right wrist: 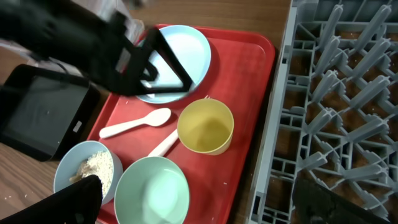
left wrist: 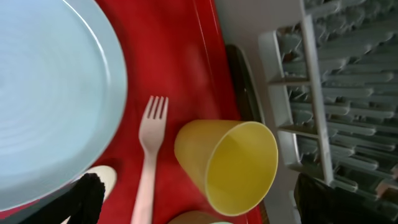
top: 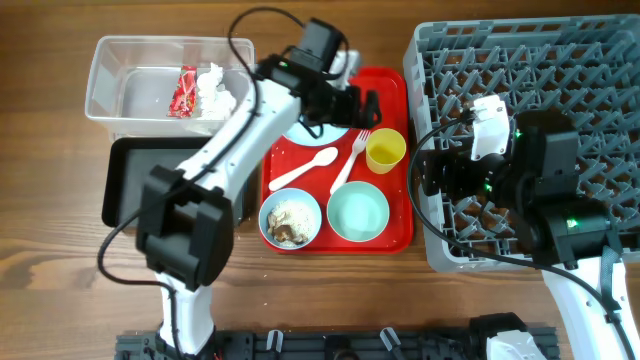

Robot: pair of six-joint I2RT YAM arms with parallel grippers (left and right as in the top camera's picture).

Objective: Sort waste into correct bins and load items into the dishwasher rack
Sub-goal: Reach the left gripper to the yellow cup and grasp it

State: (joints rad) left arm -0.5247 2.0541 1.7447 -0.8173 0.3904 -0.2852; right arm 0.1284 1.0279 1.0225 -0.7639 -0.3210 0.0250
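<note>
Here, glossy round yellow cup [left wrist: 227, 165] beside slim white plastic fork [left wrist: 149, 155].

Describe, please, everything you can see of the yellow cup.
The cup is small, round, plain yellow and plastic-looking, tapering toward its base. It stands upright and empty, mouth up, on the right side of the red tray, close to the rack. The white fork lies just beside it; whether they touch is unclear.
</note>
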